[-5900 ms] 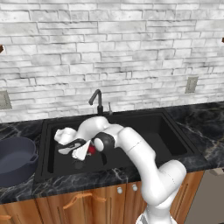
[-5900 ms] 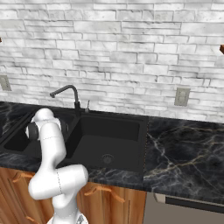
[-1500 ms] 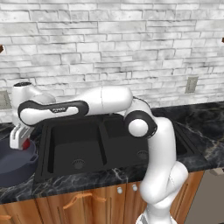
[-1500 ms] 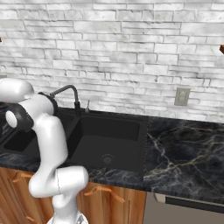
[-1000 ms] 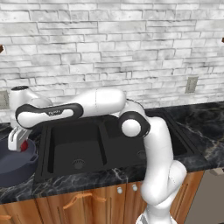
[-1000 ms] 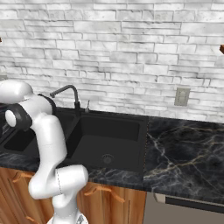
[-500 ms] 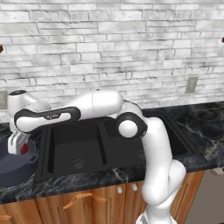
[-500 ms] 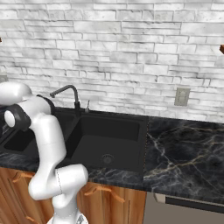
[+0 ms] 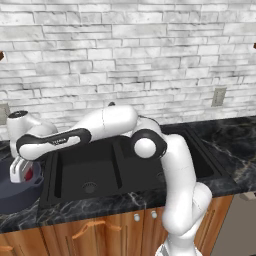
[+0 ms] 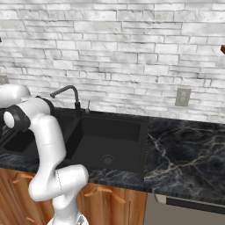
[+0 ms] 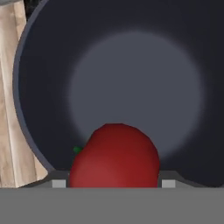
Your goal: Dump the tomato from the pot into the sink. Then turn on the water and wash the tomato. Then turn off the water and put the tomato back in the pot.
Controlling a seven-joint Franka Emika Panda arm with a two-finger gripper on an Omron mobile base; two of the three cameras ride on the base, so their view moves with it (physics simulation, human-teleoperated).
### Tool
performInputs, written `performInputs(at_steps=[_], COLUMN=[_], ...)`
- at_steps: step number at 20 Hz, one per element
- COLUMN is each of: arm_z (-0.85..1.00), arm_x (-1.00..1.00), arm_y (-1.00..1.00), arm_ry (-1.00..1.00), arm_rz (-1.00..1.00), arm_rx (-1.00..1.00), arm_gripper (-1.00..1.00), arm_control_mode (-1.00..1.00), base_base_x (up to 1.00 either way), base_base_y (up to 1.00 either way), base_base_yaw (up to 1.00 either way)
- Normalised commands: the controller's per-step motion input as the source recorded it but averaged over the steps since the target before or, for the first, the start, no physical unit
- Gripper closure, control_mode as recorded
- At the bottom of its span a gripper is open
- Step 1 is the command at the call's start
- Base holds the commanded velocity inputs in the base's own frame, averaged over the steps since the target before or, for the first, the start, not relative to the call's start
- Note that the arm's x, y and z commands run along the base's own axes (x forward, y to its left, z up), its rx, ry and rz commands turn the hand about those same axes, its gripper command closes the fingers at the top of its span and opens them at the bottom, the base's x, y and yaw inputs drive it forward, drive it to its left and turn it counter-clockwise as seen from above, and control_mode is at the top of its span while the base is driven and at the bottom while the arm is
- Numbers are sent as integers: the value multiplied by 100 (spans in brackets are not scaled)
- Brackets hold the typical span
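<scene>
Pincer (image 9: 22, 171) clamped on the tomato (image 11: 114, 156) — poised over the pot (image 11: 131, 87); sink (image 9: 100, 170) beside.

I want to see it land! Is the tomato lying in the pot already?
Not yet. The tomato is between the fingers, just above the pot.

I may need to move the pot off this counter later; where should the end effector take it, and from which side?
Judging by its shape, grip the pot by its rim, coming straight down from above: it stands upright and open, far too wide to span. The end effector holds the tomato over it.
</scene>
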Motion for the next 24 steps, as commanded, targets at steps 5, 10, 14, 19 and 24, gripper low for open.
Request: performInputs(at_steps=[5,10,14,19,24], arm_z=[-11,-9,-2,9,57], arm_x=[0,0,0,0,-6], arm_y=[1,0,0,0,-6], arm_ry=[-3,0,0,0,0], arm_rz=[0,0,0,0,-1], arm_rx=[-1,-1,0,0,0], arm_gripper=[-100,-100,-100,-100,-100], arm_control_mode=[-100,-100,-100,-100,-100], base_base_x=[0,0,0,0,0], base_base_y=[0,0,0,0,0], base_base_yaw=[0,0,0,0,0])
